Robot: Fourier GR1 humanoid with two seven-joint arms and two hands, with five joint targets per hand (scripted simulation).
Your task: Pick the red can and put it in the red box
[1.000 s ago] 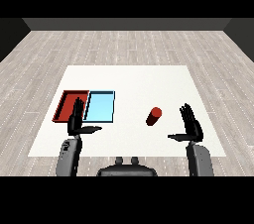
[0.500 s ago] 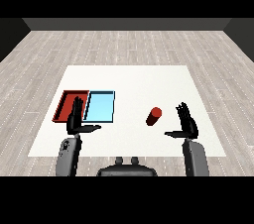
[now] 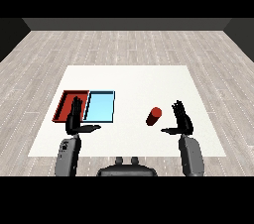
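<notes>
The red can (image 3: 154, 116) stood upright on the white worktop (image 3: 129, 82), just left of the right robot hand (image 3: 183, 121), apart from it. That robot hand was released, fingers straight, thumb pointing toward the can. The left robot hand (image 3: 75, 120), also released, hovered over the near edge of the red tray (image 3: 66, 101), beside the light blue tray (image 3: 101, 107)

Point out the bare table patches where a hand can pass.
Bare: the stretch between the light blue tray and the red can, and the far table. Crowded: left hand by the red tray; right hand beside the can.
</notes>
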